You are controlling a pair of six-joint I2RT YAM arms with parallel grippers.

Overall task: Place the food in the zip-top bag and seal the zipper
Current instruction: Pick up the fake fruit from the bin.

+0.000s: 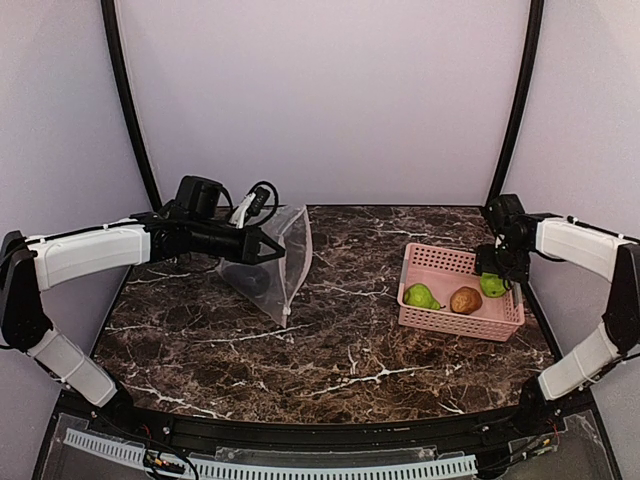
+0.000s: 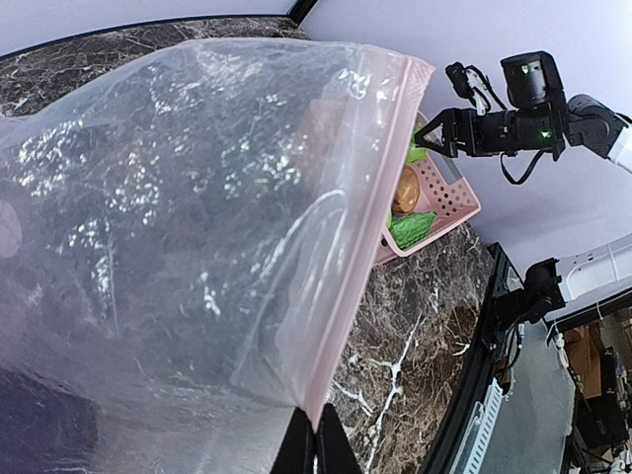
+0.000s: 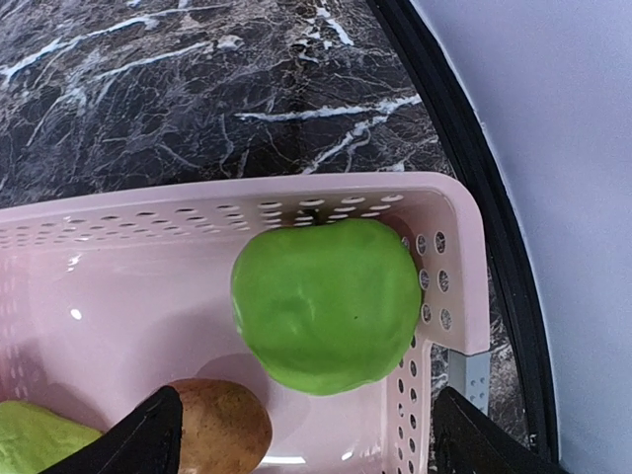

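At three o'clock on the tabletop (image 1: 350, 340), in the pink slotted basket (image 3: 296, 193), the round green toy fruit (image 3: 326, 304) sits straight ahead of our released right hand (image 3: 304, 415), the nearer one, while our left hand (image 2: 316, 444), clenched, holds the clear plastic bag (image 2: 178, 197) at ten o'clock.

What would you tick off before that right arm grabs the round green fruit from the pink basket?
1. Opening: ok, the right fingers stand apart, one on each side of the round green fruit.
2. Fruit free on top: ok, the brown potato-like lump lies beside it, not on it.
3. Room to close: not ok, the fruit sits in the corner of the pink basket, and one finger looks to hang over the wall.
4. Hold on the zip-top bag: ok, the left fingers are shut on its zipper edge.
5. Bag mouth open: cannot tell.
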